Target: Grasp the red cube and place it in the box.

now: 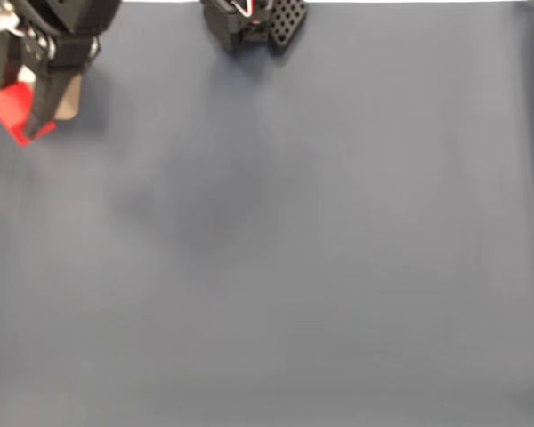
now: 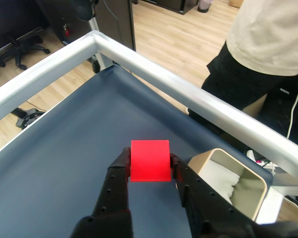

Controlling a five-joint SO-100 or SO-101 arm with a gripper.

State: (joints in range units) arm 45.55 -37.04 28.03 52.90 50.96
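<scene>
Fixed view: gripper [image 1: 37, 124] at the top left corner of the dark blue-grey mat [image 1: 294, 267], dark fingers reaching down over the red cube [image 1: 13, 111]. Cube partly covered by the arm, a bright matte corner poking out left of the fingers. A sliver of tan just right of the cube, likely the box [image 1: 68, 105], too hidden to be sure. Black arm base [image 1: 249, 22] at the top edge, well apart from the cube. Mat smooth, faintly mottled.

Wrist view: gripper [image 2: 150, 166] pinching the red cube [image 2: 150, 161], one black textured finger pressed on each side face. Cube plain, sharp-edged, apparently raised off the mat [image 2: 64, 163], though hard to confirm. Box [image 2: 228, 183] just right of the cube, tan, thin-walled, rounded corners, white padding inside, nothing red in it. Brushed metal rail [image 2: 188, 94] beyond the cube, a standing person [image 2: 263, 54] behind it.

Judged from this: grasp done, carry nearly done; left to do, a short shift right over the box and release.
</scene>
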